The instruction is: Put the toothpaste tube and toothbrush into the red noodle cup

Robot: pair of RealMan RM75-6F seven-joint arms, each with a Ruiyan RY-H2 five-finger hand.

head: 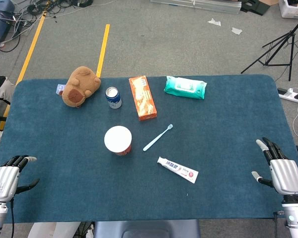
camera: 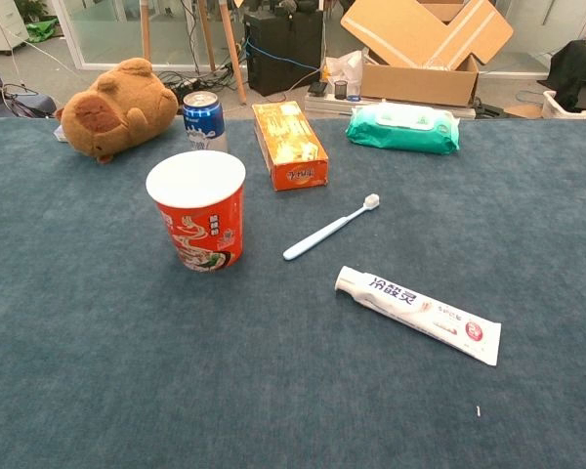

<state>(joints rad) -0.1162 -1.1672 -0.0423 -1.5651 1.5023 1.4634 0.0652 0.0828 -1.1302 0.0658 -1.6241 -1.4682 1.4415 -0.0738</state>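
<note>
Nearest the chest camera: white flat toothpaste tube with red end, lying flat on the blue carpet-covered table, cap end toward the red paper noodle cup with white rim. Just beyond: pale blue plastic toothbrush, flat, bristle end pointing away from the cup, handle tip near the cup but apart from it. Cup upright, mouth open and unobstructed. Left robot hand and right robot hand both empty, fingers apart, hovering above the near corners, well apart from every task object; neither item in the cup yet. Step in hand, as judged: first reach. Recommended: right robot hand to the toothpaste tube, pinch across the narrow width near mid-length, lift clear, tip cap end down, lower into the cup without striking the rim; light cup likely to topple under a side push. Room: broad bare cloth between hands and objects, near edge close behind both hands. Far-side clutter, brown plush toy, blue drink can, orange cardboard box and green wet-wipe pack, stands behind the cup, out of the approach path.
</note>
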